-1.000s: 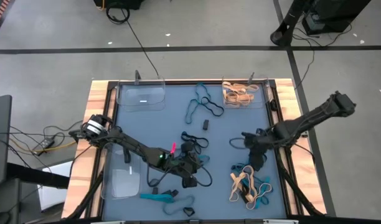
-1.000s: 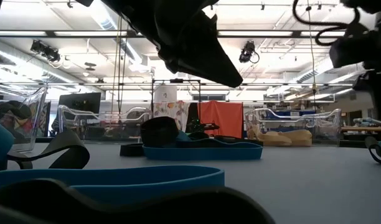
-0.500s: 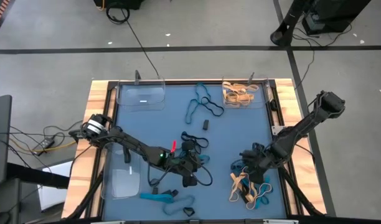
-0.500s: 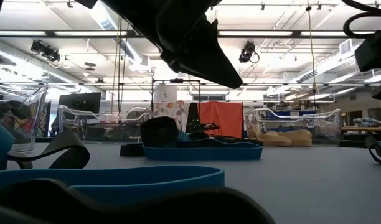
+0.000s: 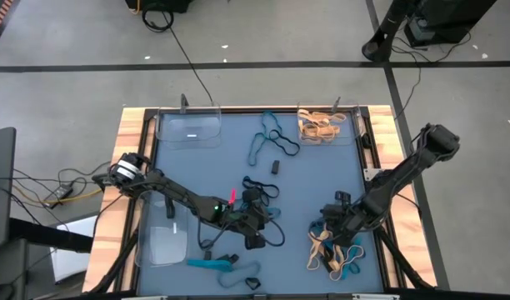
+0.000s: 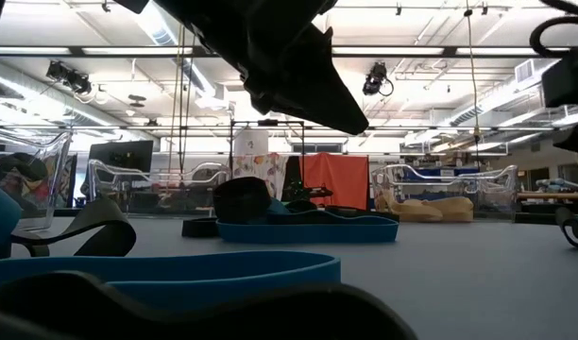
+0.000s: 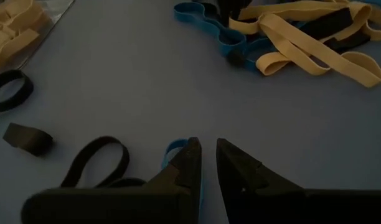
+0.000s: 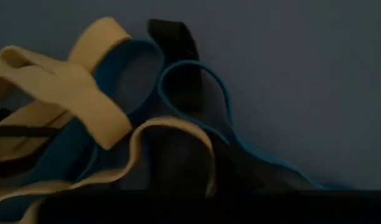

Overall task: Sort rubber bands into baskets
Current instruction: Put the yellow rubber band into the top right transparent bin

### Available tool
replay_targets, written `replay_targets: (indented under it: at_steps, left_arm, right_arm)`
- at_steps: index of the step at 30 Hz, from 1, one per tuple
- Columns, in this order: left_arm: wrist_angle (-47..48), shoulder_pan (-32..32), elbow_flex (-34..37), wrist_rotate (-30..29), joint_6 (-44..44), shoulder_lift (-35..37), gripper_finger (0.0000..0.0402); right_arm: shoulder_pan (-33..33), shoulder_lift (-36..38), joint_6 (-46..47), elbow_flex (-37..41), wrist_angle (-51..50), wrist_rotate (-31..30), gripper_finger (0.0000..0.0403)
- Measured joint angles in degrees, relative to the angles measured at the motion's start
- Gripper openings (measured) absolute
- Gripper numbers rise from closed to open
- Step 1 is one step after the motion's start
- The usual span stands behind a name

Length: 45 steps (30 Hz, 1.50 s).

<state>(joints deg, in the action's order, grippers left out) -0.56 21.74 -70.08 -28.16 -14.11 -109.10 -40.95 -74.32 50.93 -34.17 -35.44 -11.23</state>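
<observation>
At the near edge of the blue-grey table (image 5: 305, 179), around six o'clock, a teal-blue rubber band (image 5: 209, 263) lies flat beside a black loop (image 5: 252, 282). At about five o'clock sits a tangled heap of tan, teal-blue and black rubber bands (image 5: 334, 254). The right pincer (image 5: 332, 223) is pressed down at the far edge of this heap; its wrist view shows tan (image 8: 60, 109), teal (image 8: 197, 93) and black loops right under it, but its fingers are hidden, so I cannot tell whether it is closed on anything.

Near the centre, the left pincer (image 5: 257, 218) hovers above loose black bands (image 5: 262, 188). Its fingers (image 7: 184, 168) stand almost together with only a narrow gap; a thin teal band (image 7: 173, 149) lies below one tip, and no grip on it can be made out.

At eight o'clock a clear shallow plastic basket (image 5: 159, 244) rests by the table's left rim. At eleven o'clock a second clear basket (image 5: 188, 130) stands against the far edge. At twelve o'clock lie long teal and black loops (image 5: 270, 137), and at one o'clock a third clear basket (image 5: 348, 133) holds tan bands (image 5: 320, 126).
</observation>
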Motion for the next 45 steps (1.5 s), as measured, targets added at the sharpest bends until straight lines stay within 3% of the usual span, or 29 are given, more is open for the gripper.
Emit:
replay_targets:
  at_steps: [2, 7, 16, 25, 32, 38, 45]
  left_arm:
    - [0.0, 0.0, 0.0, -0.4, -1.2, 0.0, 0.0053]
    - [0.0, 0.0, 0.0, -1.0, -4.3, 0.0, 0.0053]
    - [0.3, 1.2, 0.0, -2.0, -9.1, 0.0, 0.0053]
    - [0.1, 2.0, 0.0, -4.2, -11.2, 0.0, 0.0053]
    - [0.1, 2.7, 0.0, -5.0, -12.1, 0.0, 0.0053]
    - [0.0, 3.5, 0.0, -6.8, -12.1, 0.0, 0.0053]
    - [0.0, 4.2, 0.0, -7.0, -12.1, 0.0, 0.0053]
  right_arm:
    - [0.0, 1.1, -2.5, 0.0, 0.3, 0.1, 0.0012]
    - [1.3, 4.7, -8.6, -2.0, -0.2, -5.3, 0.0017]
    - [10.8, 13.4, -25.4, -8.5, -2.5, -16.3, 0.0006]
    - [26.3, 22.1, -36.0, -11.2, -3.4, -40.6, 0.0005]
    - [41.7, 23.4, -44.3, -11.2, -0.1, -52.7, 0.0005]
    - [55.6, 21.7, -49.0, -11.2, 6.5, -52.0, 0.0005]
    - [70.2, 18.2, -54.4, -9.1, 18.2, -39.7, 0.0005]
